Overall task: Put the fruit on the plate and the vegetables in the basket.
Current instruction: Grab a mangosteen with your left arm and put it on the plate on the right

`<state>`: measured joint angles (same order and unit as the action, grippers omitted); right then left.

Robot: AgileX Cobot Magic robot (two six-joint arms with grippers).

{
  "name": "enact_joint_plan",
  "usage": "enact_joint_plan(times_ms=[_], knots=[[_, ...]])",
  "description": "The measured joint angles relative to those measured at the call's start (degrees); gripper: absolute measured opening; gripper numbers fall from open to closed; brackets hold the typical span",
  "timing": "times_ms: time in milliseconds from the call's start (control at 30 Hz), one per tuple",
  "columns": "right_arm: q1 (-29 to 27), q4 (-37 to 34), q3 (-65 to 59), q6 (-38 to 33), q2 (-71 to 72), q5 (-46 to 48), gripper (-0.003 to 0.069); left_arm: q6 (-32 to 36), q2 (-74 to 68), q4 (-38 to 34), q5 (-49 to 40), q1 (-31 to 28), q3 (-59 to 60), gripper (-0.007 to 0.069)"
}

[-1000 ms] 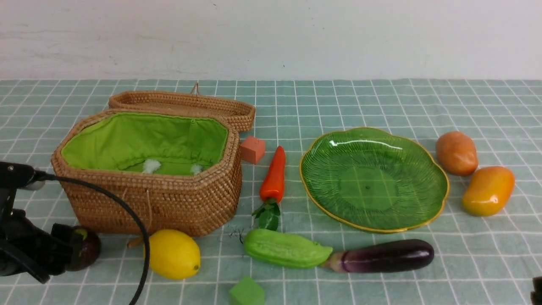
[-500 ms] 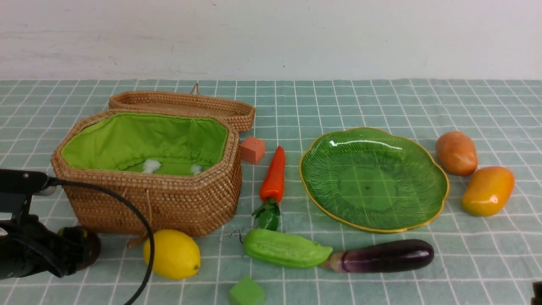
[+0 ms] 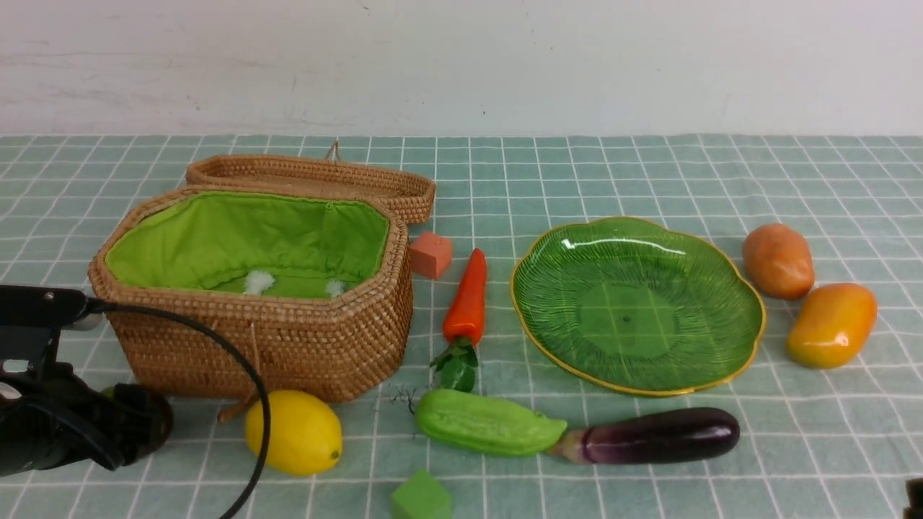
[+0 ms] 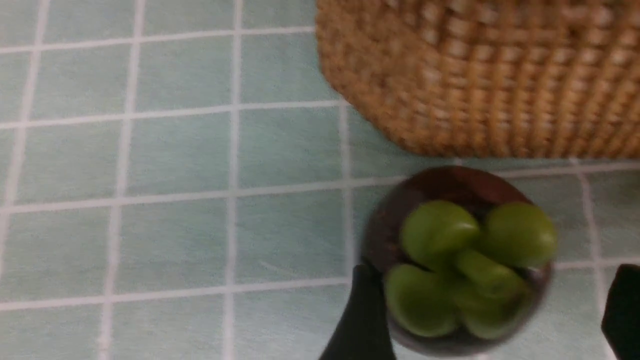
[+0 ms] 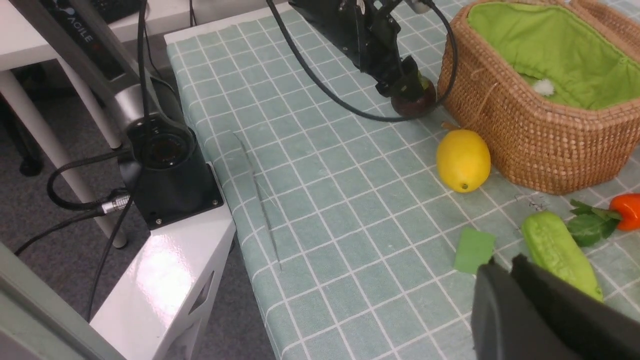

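Note:
My left gripper (image 3: 135, 427) is open and straddles the dark purple mangosteen (image 4: 457, 260), which sits on the cloth by the basket (image 3: 288, 346). One finger (image 4: 361, 320) touches its side and the other stands apart. The lemon (image 3: 293, 432) lies to its right. Carrot (image 3: 467, 299), gourd (image 3: 487, 424) and eggplant (image 3: 660, 435) lie around the bare green plate (image 3: 634, 303). Potato (image 3: 777, 261) and mango (image 3: 831, 324) lie to the plate's right. My right gripper (image 5: 505, 267) is shut and holds nothing, high at the near right.
The basket's lid (image 3: 310, 176) lies open behind it. A red cube (image 3: 430, 254) sits beside the basket and a green cube (image 3: 420, 497) near the front edge. In the right wrist view, the left arm's base (image 5: 165, 165) stands at the table's edge.
My left gripper has crept to the right over the mangosteen and now hides more of it; its jaws stay open. Nothing else has moved.

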<state>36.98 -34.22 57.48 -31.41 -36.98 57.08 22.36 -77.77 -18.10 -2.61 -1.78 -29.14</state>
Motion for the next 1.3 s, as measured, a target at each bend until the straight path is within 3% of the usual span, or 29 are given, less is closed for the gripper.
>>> enact_joint_plan(times_ms=[933,1133,1300], knots=[[0.00,-0.83,0.00,0.00,0.00,0.00,0.0044,0.21,-7.80,0.00,6.50,1.57,-0.05,0.0559],[0.00,-0.90,0.00,0.00,0.00,0.00,0.0048,0.21,-7.87,0.00,6.80,1.57,-0.05,0.0498],[0.00,-1.17,0.00,0.00,0.00,0.00,0.0050,0.21,-7.87,0.00,6.71,1.57,-0.05,0.0498]])
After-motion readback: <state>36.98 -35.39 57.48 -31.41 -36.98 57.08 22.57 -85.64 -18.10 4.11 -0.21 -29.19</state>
